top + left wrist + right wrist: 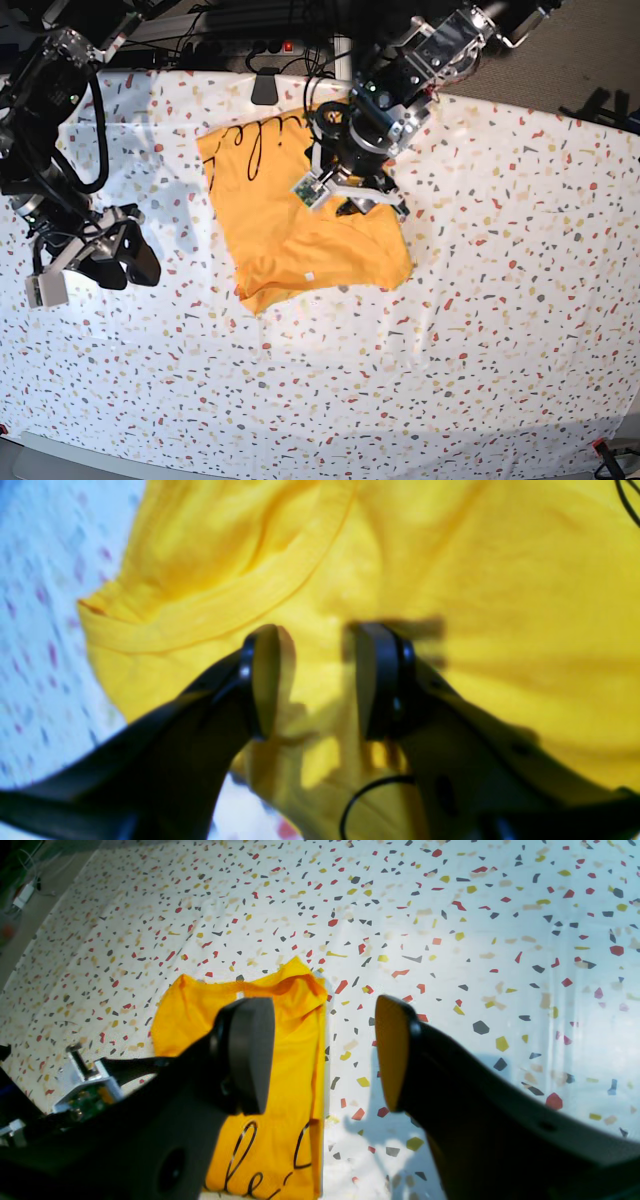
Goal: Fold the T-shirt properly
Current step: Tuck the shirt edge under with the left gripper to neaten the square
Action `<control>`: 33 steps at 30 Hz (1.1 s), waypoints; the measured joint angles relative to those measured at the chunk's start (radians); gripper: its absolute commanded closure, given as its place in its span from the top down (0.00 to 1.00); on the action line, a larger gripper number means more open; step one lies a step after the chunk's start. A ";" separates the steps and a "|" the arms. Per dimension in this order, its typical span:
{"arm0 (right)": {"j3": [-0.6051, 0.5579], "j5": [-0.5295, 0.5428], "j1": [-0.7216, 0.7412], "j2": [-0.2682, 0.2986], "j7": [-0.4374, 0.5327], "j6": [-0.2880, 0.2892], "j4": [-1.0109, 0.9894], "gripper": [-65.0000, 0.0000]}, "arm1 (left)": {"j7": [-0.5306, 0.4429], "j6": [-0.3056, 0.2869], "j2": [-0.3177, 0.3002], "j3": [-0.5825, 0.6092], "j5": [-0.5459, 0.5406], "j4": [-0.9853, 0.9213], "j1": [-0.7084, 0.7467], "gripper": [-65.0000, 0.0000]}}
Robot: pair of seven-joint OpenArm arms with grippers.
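Near edge of the table: bare speckled cloth; you had nothing set down there.
Right gripper: you held it over the table's left side, well apart from the shirt, its jaws spread with nothing between them.
T-shirt: it lay in the middle of the table toward the far edge, already narrowed to a rough rectangle; the collar end with its small white tag faced the near edge, and the black script sat at the far end.
Folding done: by my reading, you had brought the sides in, though the near hem stayed wavy and one near corner stuck out.
Left gripper: you had it low over the shirt's right half beside the collar, its fingers apart with yellow cloth showing between them; I could not tell whether they were touching the cloth.
Folding left: you likely had a crosswise fold to make, then some smoothing.
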 measured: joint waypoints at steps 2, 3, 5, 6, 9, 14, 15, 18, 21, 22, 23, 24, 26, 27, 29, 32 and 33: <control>0.000 -0.001 0.000 0.000 0.000 0.000 0.000 0.50 | -0.040 -0.032 0.003 0.000 -0.005 -0.045 -0.021 0.38; 0.000 -0.001 0.000 0.000 0.000 0.000 0.000 0.50 | -0.053 -0.032 0.003 0.000 -0.006 -0.062 -0.031 0.38; 0.000 -0.001 0.003 0.000 0.000 0.000 0.000 0.50 | -0.070 -0.032 0.003 0.000 -0.006 -0.087 -0.049 0.38; 0.000 0.002 0.005 0.000 0.000 0.000 0.000 0.50 | -0.070 -0.032 0.005 0.000 -0.005 -0.097 -0.058 0.38; 0.000 0.002 0.008 0.000 0.000 0.000 0.000 0.50 | -0.069 -0.054 0.002 0.000 -0.011 -0.108 -0.082 0.38; 0.000 0.003 0.014 0.000 0.000 0.000 0.000 0.50 | -0.069 -0.101 -0.004 0.000 -0.033 -0.112 -0.105 0.38; 0.000 0.006 0.014 0.000 0.000 0.000 0.000 0.50 | -0.069 -0.116 -0.005 0.000 -0.047 -0.112 -0.107 0.38; 0.000 0.005 0.022 0.000 0.000 0.000 0.000 0.50 | -0.071 -0.142 -0.007 0.000 -0.057 -0.112 -0.113 0.38; 0.000 0.006 0.022 0.000 0.000 0.000 0.000 0.50 | -0.071 -0.143 -0.008 0.000 -0.058 -0.113 -0.120 0.38; 0.000 0.006 0.022 0.000 0.000 0.000 0.000 0.50 | -0.070 -0.145 -0.007 0.000 -0.058 -0.114 -0.128 0.38; 0.000 0.006 0.022 0.000 0.000 0.000 0.000 0.50 | -0.070 -0.145 -0.007 0.000 -0.058 -0.114 -0.138 0.38; 0.000 0.006 0.022 0.000 0.000 0.000 0.000 0.50 | -0.069 -0.145 -0.006 0.000 -0.065 -0.114 -0.150 0.38; 0.000 0.005 0.022 0.000 0.000 0.000 0.000 0.50 | -0.036 -0.150 -0.007 0.000 -0.097 -0.114 -0.179 0.38; 0.000 0.006 0.022 0.000 0.000 0.000 0.000 0.50 | -0.019 -0.160 -0.007 0.000 -0.118 -0.114 -0.193 0.38; 0.000 0.006 0.022 0.000 0.000 0.000 0.000 0.50 | -0.005 -0.159 -0.009 0.002 -0.158 -0.113 -0.220 0.38; 0.000 0.006 0.022 0.000 0.000 0.000 0.000 0.50 | 0.003 -0.151 -0.012 0.002 -0.234 -0.095 -0.262 0.38; 0.000 0.006 0.022 0.000 0.000 0.000 0.000 0.50 | 0.002 -0.118 -0.011 0.002 -0.263 -0.082 -0.270 0.38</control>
